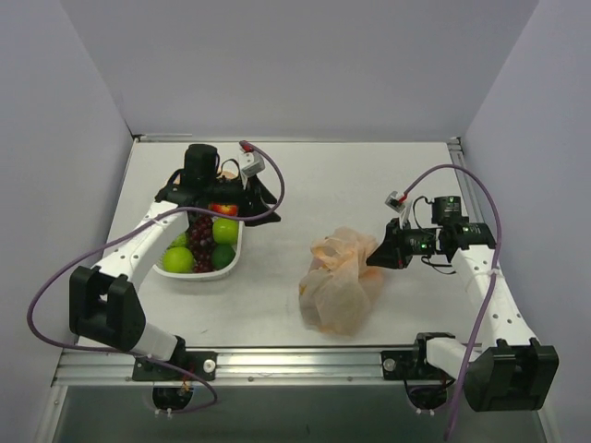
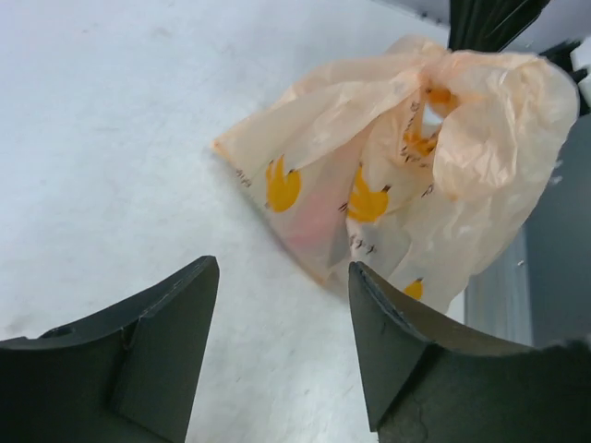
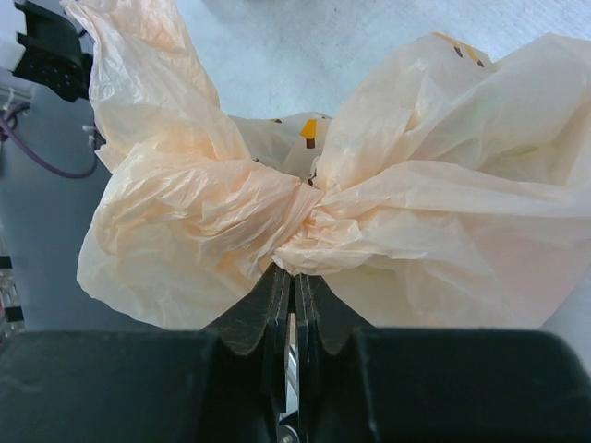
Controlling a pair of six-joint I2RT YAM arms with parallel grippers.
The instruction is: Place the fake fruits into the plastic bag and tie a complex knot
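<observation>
Fruits (image 1: 199,242) are sitting in the white basket (image 1: 235,260) toward the left edge of the counter (image 1: 369,185), right beneath the left arm, so this arm is much nearer to them than the right one. The left pincer (image 2: 282,266) is standing apart and is holding nothing; the counter and part of the bag are showing between and beyond its fingers.

The bag (image 1: 342,281) is lying well apart from the basket, toward the right edge. Its long axis is running from the near edge up to the right arm. The right pincer (image 3: 294,277) is clamping together on the gathered neck at the bag's far end, with the plastic puffing out on both sides. Whether any fruit is already inside, I cannot tell.

I am judging that the next fruit has to travel rightward across the counter, and the pinched neck is seeming to leave no open mouth.
</observation>
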